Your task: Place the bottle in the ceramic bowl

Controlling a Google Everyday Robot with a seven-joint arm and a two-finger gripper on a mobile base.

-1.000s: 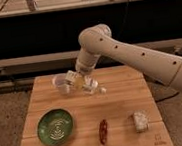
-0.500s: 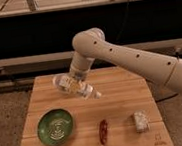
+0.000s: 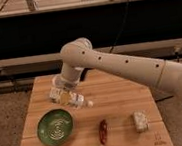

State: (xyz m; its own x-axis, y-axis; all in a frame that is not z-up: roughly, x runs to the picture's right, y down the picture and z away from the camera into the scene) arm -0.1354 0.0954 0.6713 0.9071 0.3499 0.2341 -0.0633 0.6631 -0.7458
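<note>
The green ceramic bowl (image 3: 55, 126) with a pale swirl at its centre sits at the front left of the wooden table (image 3: 118, 96). My gripper (image 3: 63, 94) is at the end of the white arm, just above and to the right of the bowl. It is shut on the bottle (image 3: 75, 99). The whitish bottle with a yellowish label is held tilted, nearly lying, with its small white cap (image 3: 90, 103) pointing to the lower right. It hangs over the table by the bowl's far right rim, not inside the bowl.
A dark red elongated object (image 3: 103, 131) lies on the table right of the bowl. A pale whitish block (image 3: 139, 121) lies further right near the front edge. A dark wall with a rail runs behind the table.
The arm has swung left and lowered, carrying the bottle from the table's back middle towards the bowl. The bowl and the other objects have not moved.
</note>
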